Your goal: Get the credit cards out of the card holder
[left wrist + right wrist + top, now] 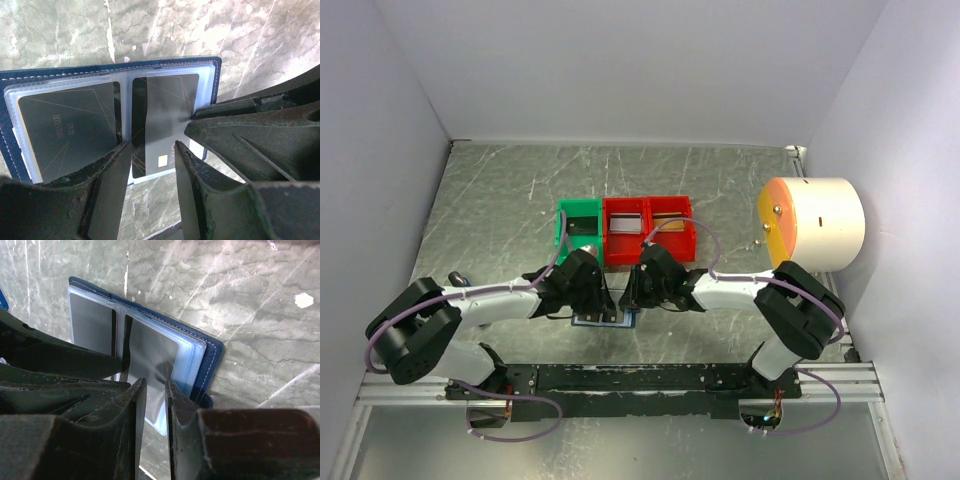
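Right end effector (155,384) on card holder (212,352), bins (617,258) beyond

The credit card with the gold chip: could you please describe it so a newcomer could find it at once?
On the marbled grey table, find the open navy-blue folding card holder. In the left wrist view it is the right-hand dark grey card; unlike its neighbour, which bears faint lettering, it shows a small gold chip.
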